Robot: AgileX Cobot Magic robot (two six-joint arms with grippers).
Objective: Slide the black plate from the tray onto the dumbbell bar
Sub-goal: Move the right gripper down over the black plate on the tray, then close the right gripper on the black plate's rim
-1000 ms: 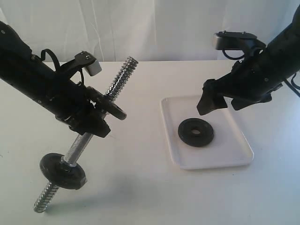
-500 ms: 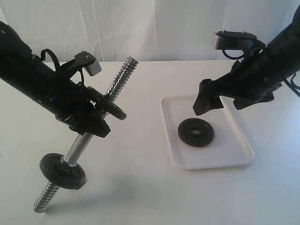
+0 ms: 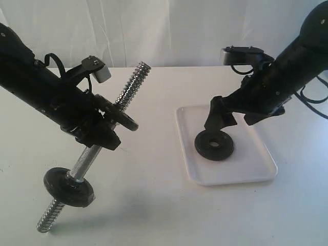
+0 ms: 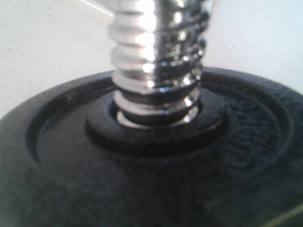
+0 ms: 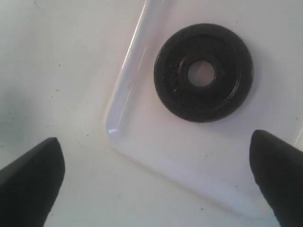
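A white table (image 3: 154, 210) fills the scene, with a pale draped curtain (image 3: 164, 31) hanging along its far edge. On the left, the left arm (image 3: 36, 89) slants down from the far left toward the middle. The left gripper (image 3: 100, 130) looks clamped on the smooth middle of the single dumbbell bar (image 3: 83, 164), though its fingers are hard to make out against the black casing. The bar is tilted, with one threaded end low and near, close to the table at the left, and the other threaded end (image 3: 134, 79) raised and farther back. Two black discs sit on the bar: a lower disc (image 3: 68, 187) near the low end and an upper disc (image 3: 124, 120) just beside the gripper. The left wrist view shows a disc (image 4: 142, 189) up close with the threads passing through its centre hole. Bare tabletop separates the bar from the one tray (image 3: 256, 174), which lies right of centre. The one black plate (image 3: 214, 145) lies flat in the tray, toward its left side, well apart from the bar. That makes three discs in all. The right arm (image 3: 287, 72) comes in from the far right and angles down and leftward, and the right gripper (image 5: 156, 184) hangs just above the plate's far side. Its fingertips (image 5: 35, 175) are spread wide apart with nothing between them, and the plate is untouched.
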